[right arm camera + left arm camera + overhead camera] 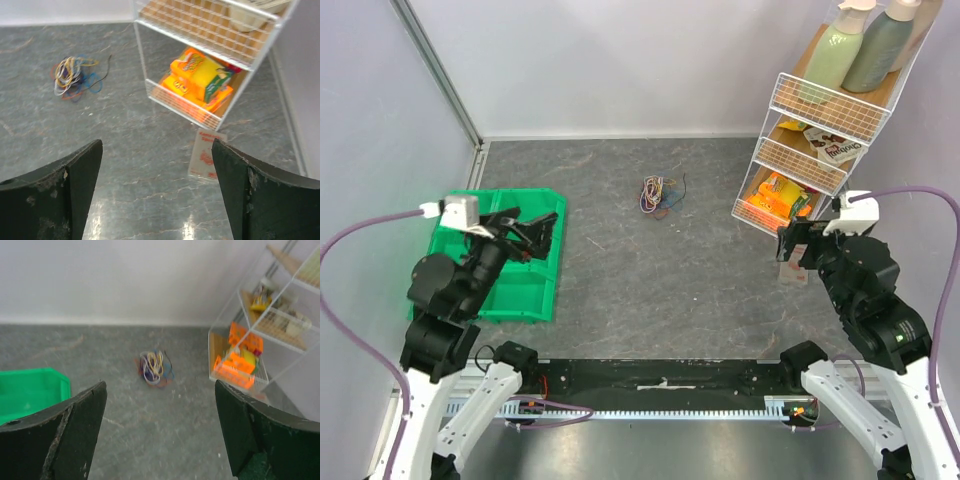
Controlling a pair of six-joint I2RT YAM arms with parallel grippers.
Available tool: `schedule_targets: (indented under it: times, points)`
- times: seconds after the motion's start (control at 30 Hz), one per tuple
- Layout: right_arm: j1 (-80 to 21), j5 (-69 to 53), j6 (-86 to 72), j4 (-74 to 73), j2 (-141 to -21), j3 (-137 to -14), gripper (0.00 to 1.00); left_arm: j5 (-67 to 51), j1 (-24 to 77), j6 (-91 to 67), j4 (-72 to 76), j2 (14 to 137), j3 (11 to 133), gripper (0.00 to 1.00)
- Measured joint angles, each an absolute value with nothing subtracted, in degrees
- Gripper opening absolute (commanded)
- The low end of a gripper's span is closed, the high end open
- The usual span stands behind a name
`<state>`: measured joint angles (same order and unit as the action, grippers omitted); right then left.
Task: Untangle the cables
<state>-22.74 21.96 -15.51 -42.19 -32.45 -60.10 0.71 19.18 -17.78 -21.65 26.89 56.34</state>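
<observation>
A grey, marbled tabletop [620, 280] is seen to fill the workspace, closed in by pale walls at the back and sides. At its far right corner a white wire shelf rack [772, 150] with three tiers is stood against the wall. A green plastic bin [535, 290] is set at the left edge of the tabletop. The left gripper [542, 232] is held above this bin and pointed towards the middle of the tabletop; its black jaws are seen wide apart in the left wrist view, with nothing between them. The right gripper [790, 245] is held just beside the lowest tier of the rack, and its jaws are likewise spread wide with nothing held. Pale green and grey bottles [860, 45] are stood on the top tier of the rack, and orange and yellow snack packets [199, 77] are laid on the bottom tier. A small white card with red print [206, 155] is laid flat on the tabletop just in front of the rack. The cables [658, 193], a loose tangle of thin purple, yellow, white, orange and blue wires with one black strand trailing to the right, are found on the far middle of the tabletop, between bin and rack and well apart from both grippers.
</observation>
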Motion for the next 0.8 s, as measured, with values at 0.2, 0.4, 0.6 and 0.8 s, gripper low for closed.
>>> schedule_targets:
  times: [0.2, 0.4, 0.6, 0.8]
  points:
    - [-22.74, 8.45, -17.50, -40.73, -37.08, -59.92, 0.98, -5.91, 19.18, -17.78, -26.94, 31.51, 53.78, 0.93]
    - [-27.09, -4.14, -23.59, -29.67, -39.33, -50.59, 0.98, -10.24, 19.18, -18.22, -28.18, 31.86, 50.35, 0.89]
    - [-41.08, -3.11, -27.55, -21.58, -48.62, -47.20, 0.98, -14.55, 19.18, -20.91, -27.75, 34.00, 45.80, 0.86]
    - [-50.02, 5.13, -29.19, -9.76, -69.12, -47.37, 0.98, -18.28, 19.18, -25.61, -24.60, 41.71, 38.17, 0.86]
